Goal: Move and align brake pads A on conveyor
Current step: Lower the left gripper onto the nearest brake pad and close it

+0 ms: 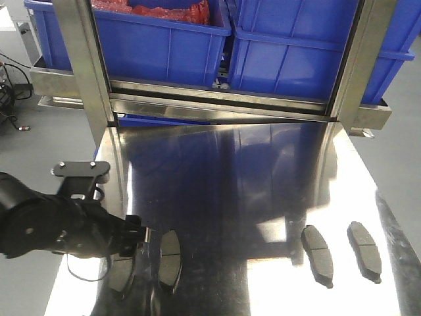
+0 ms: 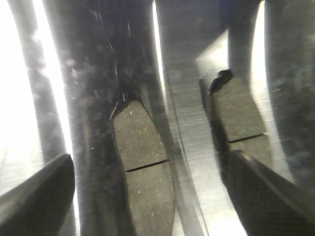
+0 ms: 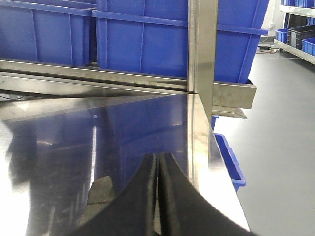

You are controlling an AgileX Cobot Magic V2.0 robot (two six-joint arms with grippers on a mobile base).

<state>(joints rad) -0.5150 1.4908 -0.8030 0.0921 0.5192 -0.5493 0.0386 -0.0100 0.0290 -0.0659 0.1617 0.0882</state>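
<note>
Four brake pads A lie on the shiny steel conveyor (image 1: 217, 197). Two are at the front left (image 1: 170, 260) (image 1: 122, 275) and two at the front right (image 1: 318, 255) (image 1: 364, 250). My left gripper (image 2: 152, 196) hangs open over the left pair. One grooved pad (image 2: 142, 167) lies lengthwise between its fingers (image 2: 39, 196), untouched. The neighbouring pad (image 2: 236, 118) sits partly under the right finger. My right gripper (image 3: 158, 169) is shut with nothing seen in it, low over the conveyor. A pad (image 3: 101, 189) lies just left of it. The conveyor is in view.
Blue bins (image 1: 164, 39) (image 1: 309, 52) stand on a steel rack behind the conveyor, framed by two steel posts (image 1: 79, 59) (image 1: 358, 59). The conveyor's right edge (image 3: 216, 167) drops to the floor, where another blue bin (image 3: 231, 162) sits.
</note>
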